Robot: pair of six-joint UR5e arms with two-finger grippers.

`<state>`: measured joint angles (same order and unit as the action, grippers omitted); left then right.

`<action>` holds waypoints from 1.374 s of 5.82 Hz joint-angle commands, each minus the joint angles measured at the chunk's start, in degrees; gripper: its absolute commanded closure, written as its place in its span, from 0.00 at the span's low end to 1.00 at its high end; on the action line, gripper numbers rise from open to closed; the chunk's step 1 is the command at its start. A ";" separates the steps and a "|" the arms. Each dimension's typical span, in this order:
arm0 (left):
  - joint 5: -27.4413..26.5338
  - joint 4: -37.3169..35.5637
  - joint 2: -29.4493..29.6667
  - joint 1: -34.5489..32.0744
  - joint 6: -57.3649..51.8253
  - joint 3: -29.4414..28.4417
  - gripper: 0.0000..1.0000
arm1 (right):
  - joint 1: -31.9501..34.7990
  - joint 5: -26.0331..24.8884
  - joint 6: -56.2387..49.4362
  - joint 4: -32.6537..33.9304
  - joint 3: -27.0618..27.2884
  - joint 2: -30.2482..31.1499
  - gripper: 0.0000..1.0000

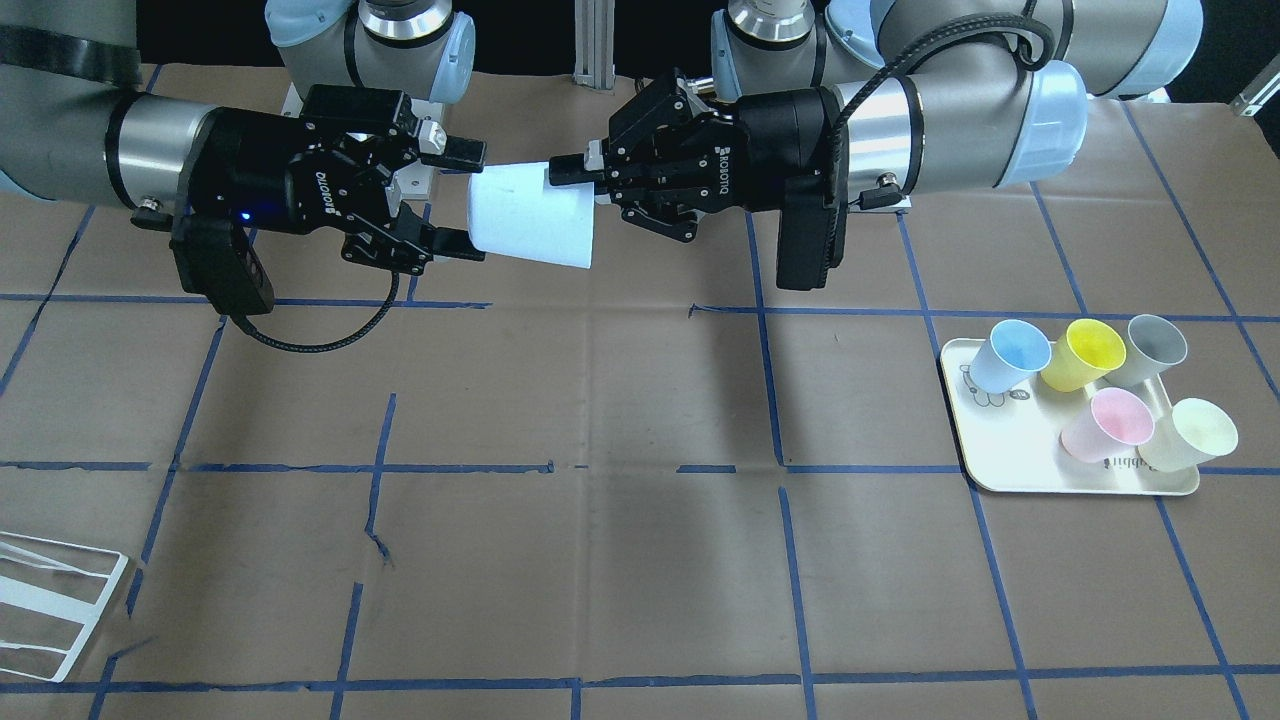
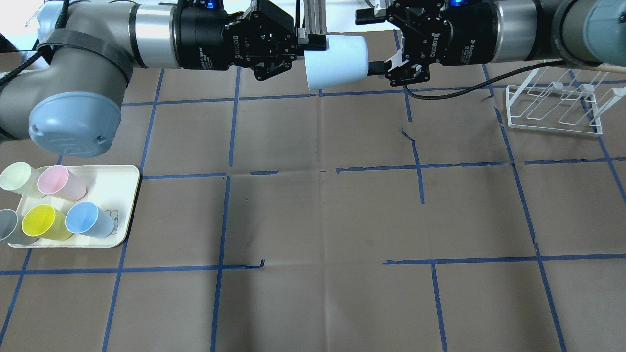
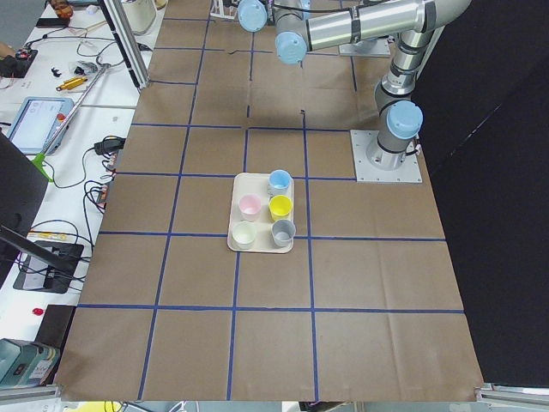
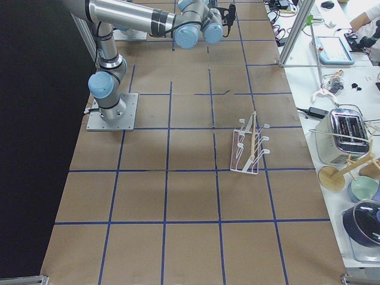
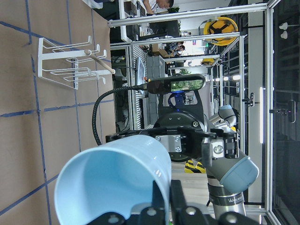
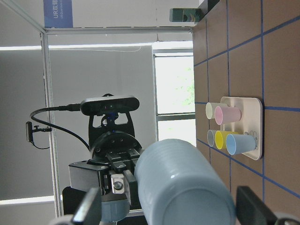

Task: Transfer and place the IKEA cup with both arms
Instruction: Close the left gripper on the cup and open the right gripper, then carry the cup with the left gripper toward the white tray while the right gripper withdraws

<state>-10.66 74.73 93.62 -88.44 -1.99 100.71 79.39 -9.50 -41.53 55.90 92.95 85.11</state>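
IKEA cup airborne, lying sideways between both grippers over the table's robot-side edge. Left gripper clamped on the rim wall; its inner finger is hidden inside the mouth. Right gripper spread wide, fingers straddling the closed base; can't tell if they touch. Side views too small to judge. Twin blue cup stands on tray.

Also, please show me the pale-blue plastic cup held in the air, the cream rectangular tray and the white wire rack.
pale-blue plastic cup (image 1: 530, 225): front-facing view, side wall.
cream rectangular tray (image 2: 117, 185): overhead view, bare part.
white wire rack (image 2: 552, 128): overhead view, base rail.
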 commanded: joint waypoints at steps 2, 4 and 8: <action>-18.96 0.07 -1.34 0.63 1.38 -2.43 1.00 | -3.10 -15.98 20.73 18.88 -3.46 -0.21 0.00; -45.28 0.94 -1.16 0.54 0.68 -4.30 1.00 | -1.88 -32.18 42.78 34.68 -4.36 0.32 0.00; -82.55 6.32 2.68 6.77 -8.08 -2.02 0.98 | 12.78 -68.46 53.21 35.42 -10.43 -0.56 0.00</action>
<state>-87.86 81.31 94.83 -83.47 -6.86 98.10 89.09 -70.05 10.14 91.04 83.04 84.72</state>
